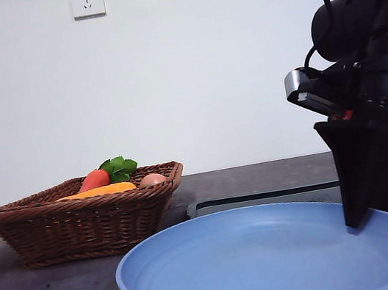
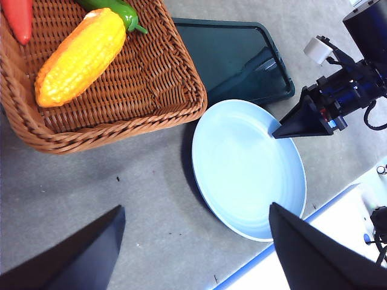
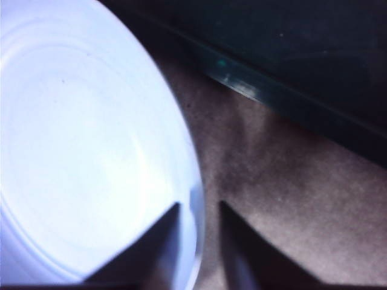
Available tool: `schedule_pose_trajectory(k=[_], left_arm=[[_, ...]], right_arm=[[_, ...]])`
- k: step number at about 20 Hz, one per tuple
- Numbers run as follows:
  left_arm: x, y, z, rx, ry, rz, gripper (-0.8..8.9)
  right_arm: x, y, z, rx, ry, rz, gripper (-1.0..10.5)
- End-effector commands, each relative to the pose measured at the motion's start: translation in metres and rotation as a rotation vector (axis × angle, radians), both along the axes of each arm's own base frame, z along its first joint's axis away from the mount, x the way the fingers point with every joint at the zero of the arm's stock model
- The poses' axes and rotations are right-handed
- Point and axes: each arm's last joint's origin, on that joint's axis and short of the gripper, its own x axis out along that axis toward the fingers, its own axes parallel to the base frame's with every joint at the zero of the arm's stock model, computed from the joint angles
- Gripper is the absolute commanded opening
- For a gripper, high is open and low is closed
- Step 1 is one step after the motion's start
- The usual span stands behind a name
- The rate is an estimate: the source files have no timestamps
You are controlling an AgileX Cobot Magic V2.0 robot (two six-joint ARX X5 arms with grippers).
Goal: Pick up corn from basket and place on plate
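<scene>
The corn (image 2: 80, 57) is seen lying inside the basket (image 2: 157, 112), untouched, beside a green pepper (image 2: 115, 11) and a red vegetable (image 2: 18, 18); in the front view only its orange top shows above the braided rim, next to a carrot (image 1: 94, 179) and a small tan egg-like thing (image 1: 153, 179). The plate (image 1: 201, 278) is bare, so the pick is judged not yet begun.

The right gripper (image 3: 199, 208) is held low at the plate's rim, its jaws set narrowly to either side of the rim edge, with nothing carried. Whether the rim is actually pinched cannot be told; a steadying of the plate seems likely. The left gripper (image 2: 196, 241) is held high above the tabletop (image 2: 121, 193), jaws spread wide and empty, with basket and plate both in its view.

The next move is judged to call for the left gripper to be brought over the basket, lowered across the cob's middle with the jaws turned crosswise to its length, and closed firmly, since the glossy round surface may slip.

A grey, faintly speckled tabletop is shown, with a flat black tray (image 2: 236, 57) lying just beyond the plate. A plain white wall with a socket (image 1: 87, 0) is seen behind.
</scene>
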Motion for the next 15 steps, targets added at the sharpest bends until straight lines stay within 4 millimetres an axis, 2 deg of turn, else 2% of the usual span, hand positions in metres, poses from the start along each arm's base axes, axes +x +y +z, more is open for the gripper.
schedule_pose_trajectory(k=[1,3,9,11,15], left_arm=[[0.001,0.000,0.005,0.000,-0.021,-0.008,3.90],[0.001,0.000,0.005,0.000,-0.021,-0.008,3.89],[0.008,-0.001,0.005,0.027,-0.039,0.007,3.89],[0.013,-0.001,0.005,0.029,-0.052,0.011,3.89],[0.027,-0.005,0.003,0.086,-0.071,0.038,3.89]], right_arm=[[0.004,0.004,-0.001,-0.004,-0.005,0.010,0.4],[0.004,0.004,-0.002,-0.006,-0.006,0.010,0.0],[0.003,0.003,0.002,0.008,-0.006,0.012,0.0],[-0.002,0.002,0.011,0.031,-0.014,0.019,0.0],[-0.021,-0.006,0.046,0.063,-0.079,0.024,0.0]])
